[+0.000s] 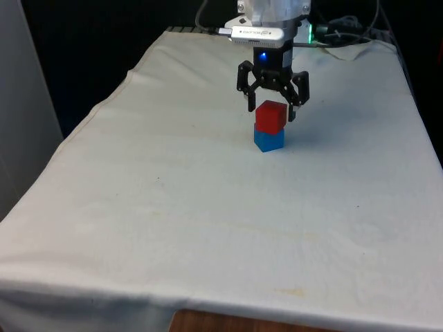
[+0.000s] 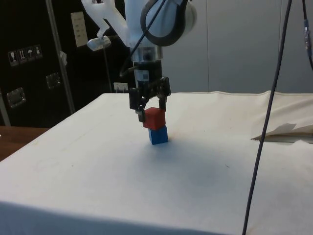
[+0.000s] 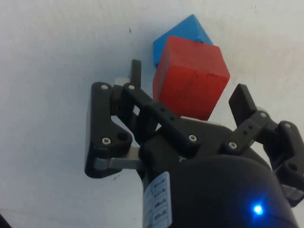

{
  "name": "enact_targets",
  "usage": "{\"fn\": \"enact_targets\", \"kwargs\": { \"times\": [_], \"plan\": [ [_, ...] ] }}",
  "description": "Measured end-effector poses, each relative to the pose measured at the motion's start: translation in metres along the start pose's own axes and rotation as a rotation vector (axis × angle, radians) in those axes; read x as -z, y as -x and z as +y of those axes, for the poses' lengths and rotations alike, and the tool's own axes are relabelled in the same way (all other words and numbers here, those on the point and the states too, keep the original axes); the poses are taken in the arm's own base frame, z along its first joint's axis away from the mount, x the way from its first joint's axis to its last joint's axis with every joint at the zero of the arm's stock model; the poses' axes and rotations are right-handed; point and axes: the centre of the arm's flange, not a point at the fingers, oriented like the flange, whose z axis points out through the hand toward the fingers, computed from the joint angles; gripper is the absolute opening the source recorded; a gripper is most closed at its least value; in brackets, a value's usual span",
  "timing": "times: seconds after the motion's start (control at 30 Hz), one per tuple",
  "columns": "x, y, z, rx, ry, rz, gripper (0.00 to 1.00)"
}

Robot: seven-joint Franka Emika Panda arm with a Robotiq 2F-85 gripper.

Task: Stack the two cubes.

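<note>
The claw [image 1: 273,111] stood spread wide, holding nothing, its fingers either side of the red cube [image 1: 270,116], which sat askew on the blue cube [image 1: 269,139] below, apparently released.

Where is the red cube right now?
The red cube sits on top of the blue cube, toward the table's far end in the front view, between the fingers of the open hand.

A white cloth [image 1: 208,228] covers the table, and a dark cable [image 2: 266,127] hangs at the side view's right
</note>
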Motion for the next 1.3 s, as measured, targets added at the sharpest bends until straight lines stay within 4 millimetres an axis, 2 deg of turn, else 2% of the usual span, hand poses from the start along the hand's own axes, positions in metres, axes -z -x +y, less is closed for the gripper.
{"fn": "enact_targets", "kwargs": {
  "times": [0.3, 0.57, 0.7, 0.9, 1.3],
  "plan": [
    [0.005, -0.002, -0.001, 0.000, -0.004, 0.008, 1.00],
    [0.037, -0.001, 0.000, -0.002, -0.016, 0.005, 1.00],
    [0.042, -0.001, 0.000, -0.002, -0.018, 0.006, 1.00],
    [0.065, 0.000, 0.001, -0.004, -0.029, 0.010, 1.00],
    [0.090, 0.001, 0.001, -0.002, -0.039, 0.016, 1.00]
  ]
}}
